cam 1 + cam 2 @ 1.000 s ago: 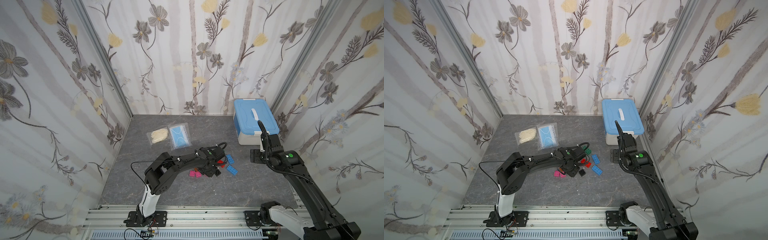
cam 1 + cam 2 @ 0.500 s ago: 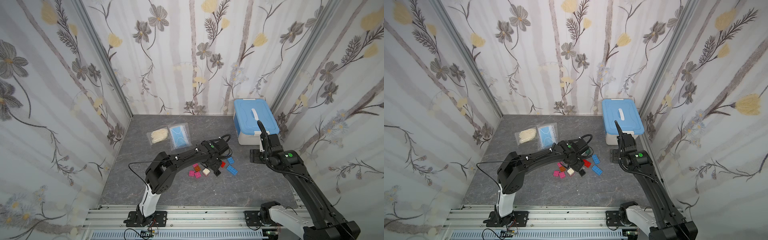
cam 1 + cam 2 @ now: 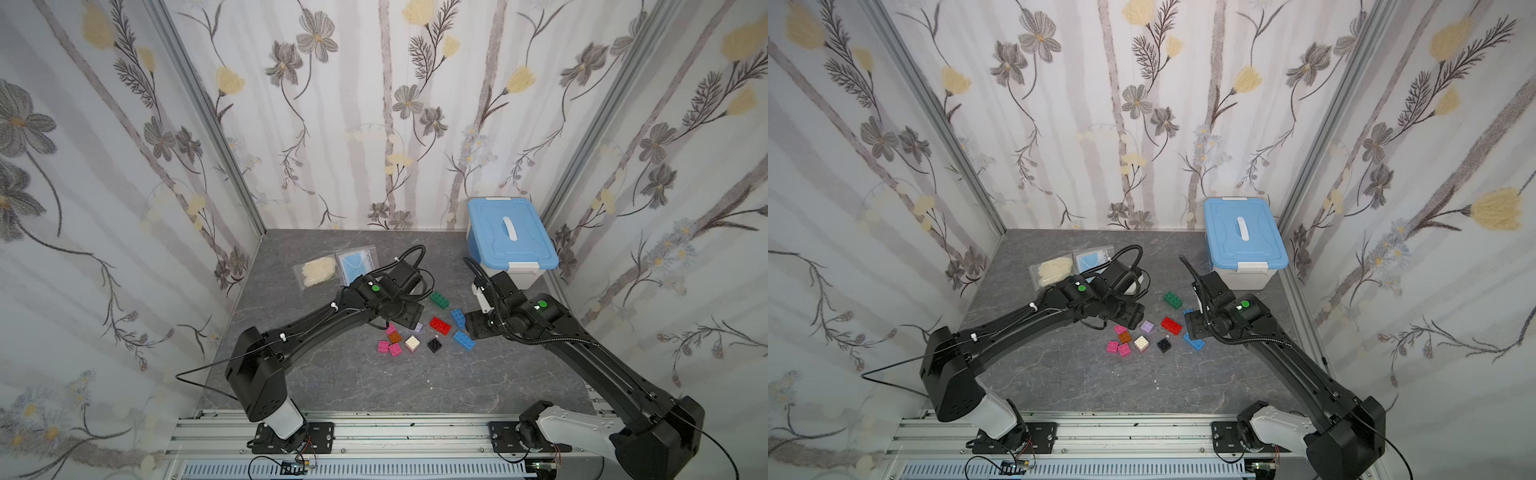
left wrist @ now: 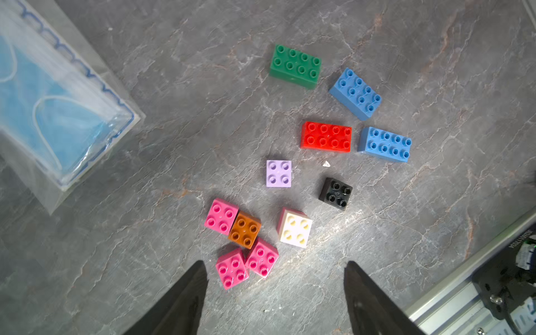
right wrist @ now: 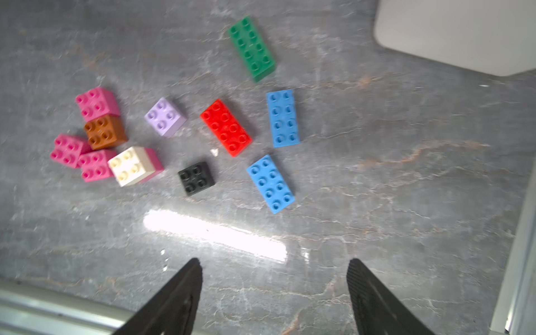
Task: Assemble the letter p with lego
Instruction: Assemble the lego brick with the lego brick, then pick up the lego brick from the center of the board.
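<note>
Grey marbled tabletop (image 3: 374,386), flowered walls (image 3: 374,124) around. Left gripper (image 4: 274,264) and right gripper (image 5: 274,261): jaws apart, empty, near loose lego (image 4: 278,173). Pink squares (image 3: 395,350) nearest, cream brick (image 3: 412,343) and black brick (image 3: 434,345) alongside, red brick (image 3: 439,325) beyond, green brick (image 3: 440,300) farthest. Likely light, rigid, slick: pinch across flat side walls.

bright even light, glare, slight blur

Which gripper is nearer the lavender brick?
Left. In a top view the left gripper hangs just beside the lavender brick; the right gripper sits farther off, beyond the red brick.
</note>
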Action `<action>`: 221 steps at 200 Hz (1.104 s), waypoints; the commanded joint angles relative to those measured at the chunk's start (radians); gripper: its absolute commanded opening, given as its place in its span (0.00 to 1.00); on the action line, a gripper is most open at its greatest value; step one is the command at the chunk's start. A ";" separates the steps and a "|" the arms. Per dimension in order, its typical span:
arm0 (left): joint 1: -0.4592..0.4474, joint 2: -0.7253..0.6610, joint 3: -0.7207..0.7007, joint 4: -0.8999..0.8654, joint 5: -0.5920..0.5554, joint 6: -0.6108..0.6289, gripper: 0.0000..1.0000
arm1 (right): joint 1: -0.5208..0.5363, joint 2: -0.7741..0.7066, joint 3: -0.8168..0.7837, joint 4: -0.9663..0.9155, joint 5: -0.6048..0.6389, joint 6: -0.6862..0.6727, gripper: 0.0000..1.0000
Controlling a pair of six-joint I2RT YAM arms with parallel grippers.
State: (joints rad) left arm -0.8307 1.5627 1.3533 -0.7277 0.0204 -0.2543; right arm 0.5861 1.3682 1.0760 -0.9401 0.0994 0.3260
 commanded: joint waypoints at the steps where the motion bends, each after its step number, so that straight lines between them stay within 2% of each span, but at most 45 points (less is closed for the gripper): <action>1: 0.058 -0.083 -0.080 0.104 0.070 -0.074 0.79 | 0.077 0.086 0.017 0.050 -0.021 0.046 0.77; 28: 0.152 -0.186 -0.182 0.143 0.121 -0.125 0.80 | 0.146 0.220 0.060 0.093 -0.016 0.057 0.75; 71: 0.231 -0.289 -0.280 0.165 0.141 -0.154 0.83 | 0.141 0.410 0.172 0.128 0.011 -0.042 0.71; 123: 0.253 -0.289 -0.308 0.165 0.146 -0.150 0.83 | 0.067 0.614 0.271 0.141 -0.044 -0.141 0.59; 221: 0.262 -0.252 -0.294 0.162 0.155 -0.140 0.83 | 0.011 0.756 0.338 0.150 -0.045 -0.189 0.58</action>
State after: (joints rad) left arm -0.5713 1.3022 1.0492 -0.5819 0.1692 -0.3958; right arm 0.6075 2.1052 1.4014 -0.8078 0.0517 0.1635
